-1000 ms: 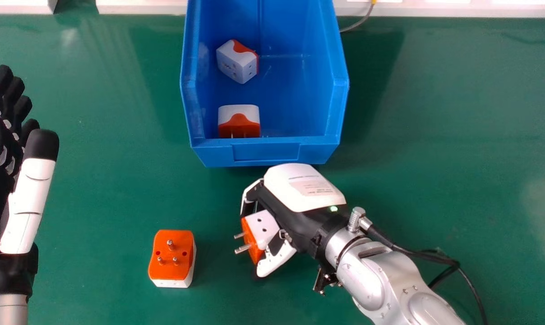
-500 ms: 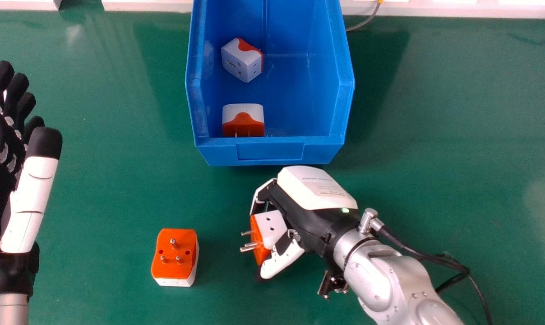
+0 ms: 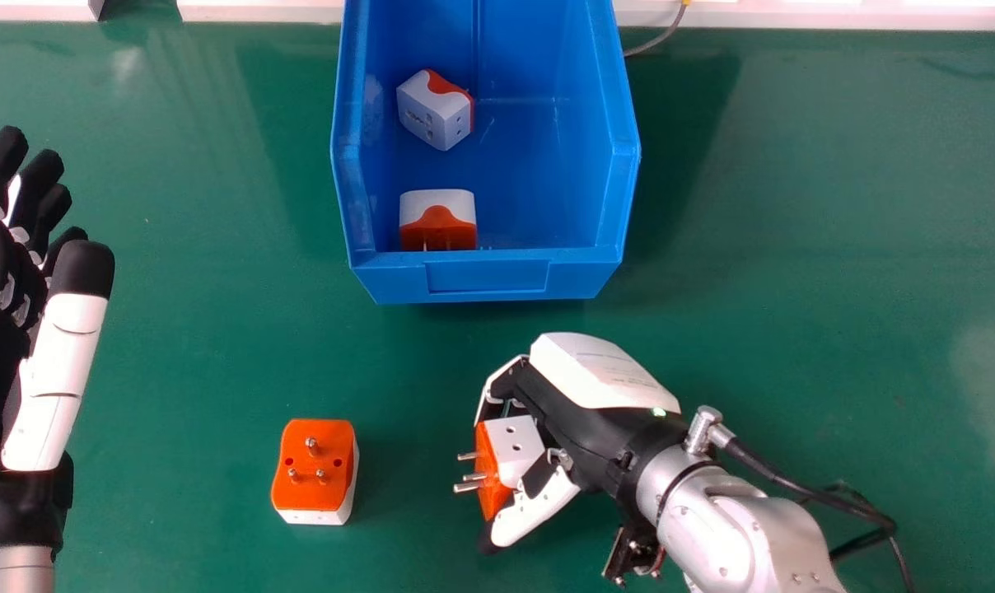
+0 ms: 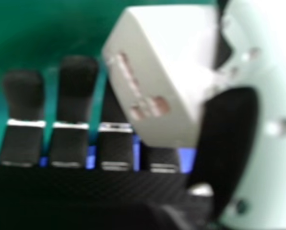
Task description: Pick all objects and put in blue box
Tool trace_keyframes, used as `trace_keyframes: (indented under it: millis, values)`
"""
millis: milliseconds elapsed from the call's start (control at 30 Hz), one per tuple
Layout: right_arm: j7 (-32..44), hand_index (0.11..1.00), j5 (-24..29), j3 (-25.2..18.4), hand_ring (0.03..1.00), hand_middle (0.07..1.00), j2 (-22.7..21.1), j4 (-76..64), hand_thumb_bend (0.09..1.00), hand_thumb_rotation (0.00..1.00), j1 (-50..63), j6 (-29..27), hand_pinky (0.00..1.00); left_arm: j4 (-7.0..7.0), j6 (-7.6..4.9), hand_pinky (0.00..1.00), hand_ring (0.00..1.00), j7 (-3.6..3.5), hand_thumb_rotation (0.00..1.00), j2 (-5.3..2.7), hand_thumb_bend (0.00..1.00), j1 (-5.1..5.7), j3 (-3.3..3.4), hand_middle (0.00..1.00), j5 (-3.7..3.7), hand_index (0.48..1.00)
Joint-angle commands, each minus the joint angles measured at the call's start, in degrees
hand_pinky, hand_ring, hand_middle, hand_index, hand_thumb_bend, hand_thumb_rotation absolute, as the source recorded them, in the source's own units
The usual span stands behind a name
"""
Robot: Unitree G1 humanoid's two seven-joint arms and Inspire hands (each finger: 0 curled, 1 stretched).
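right hand (image 3: 586, 436), half curled, pinching adapter (image 3: 516, 449), left hand (image 3: 63, 350), fingers straight

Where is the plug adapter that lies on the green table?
In the head view, the plug adapter lies on the green table toward the lower left, between the left hand and the right hand.

A grey cable (image 3: 660, 39) crosses white trim (image 3: 835, 16) onto the green table (image 3: 810, 206).

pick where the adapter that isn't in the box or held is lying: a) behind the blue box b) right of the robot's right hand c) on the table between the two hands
c: the adapter lies prongs up on the green table, between the left robot hand and the right robot hand.
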Motion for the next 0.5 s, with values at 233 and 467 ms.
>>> trace_keyframes:
  millis: [233, 467]
  values:
    - [0.32, 0.478, 0.28, -1.15, 0.336, 0.393, -0.07, -8.46, 0.484, 0.13, 3.58, 1.09, 0.27, -2.0, 0.22, 0.94, 0.95, -0.28, 0.81, 0.28, 0.81, 0.27, -0.16, 0.96, -0.5, 0.974]
    - [0.92, 0.473, -0.09, -1.34, 0.253, 0.312, -0.65, -13.19, 0.484, 0.12, 4.96, 0.3, 0.2, -1.86, 0.04, 0.94, 0.95, -0.18, 0.81, 0.45, 0.81, 0.2, -0.2, 0.96, 0.1, 0.979]
